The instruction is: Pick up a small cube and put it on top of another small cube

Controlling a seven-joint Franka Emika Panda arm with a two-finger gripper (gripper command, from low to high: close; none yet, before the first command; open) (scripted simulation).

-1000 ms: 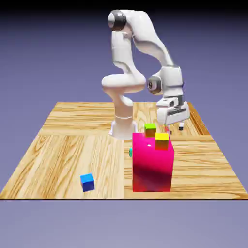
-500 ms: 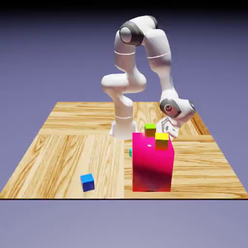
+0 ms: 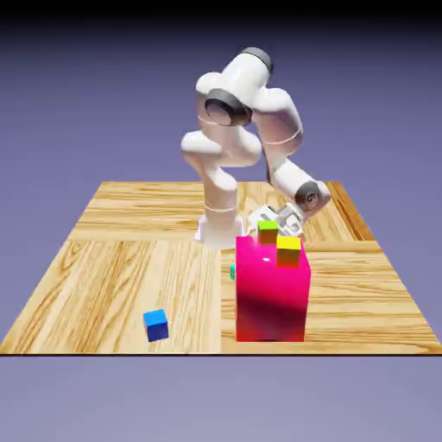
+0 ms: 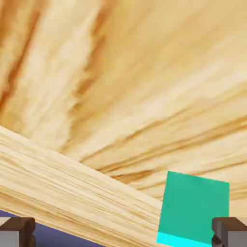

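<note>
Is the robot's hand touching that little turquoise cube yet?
Cannot tell. In the hand view the turquoise cube overlaps the right fingertip, with no plain gap or contact; the pink block hides it in the exterior view.

Table [image 3: 129, 259] light grainy wood w/ satin sheen; small cube [image 4: 193, 208] plain matt; arm [image 3: 250, 129] glossy white plastic.

One big pink block [image 3: 272, 293] and four small cubes: blue [image 3: 155, 325], green [image 3: 268, 231], yellow [image 3: 288, 250], cyan [image 4: 193, 208].

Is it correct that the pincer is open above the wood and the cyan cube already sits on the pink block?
Not quite. The pincer is open, but the cyan cube lies on the wooden table, as the hand view shows. It is not on the pink block.
</note>
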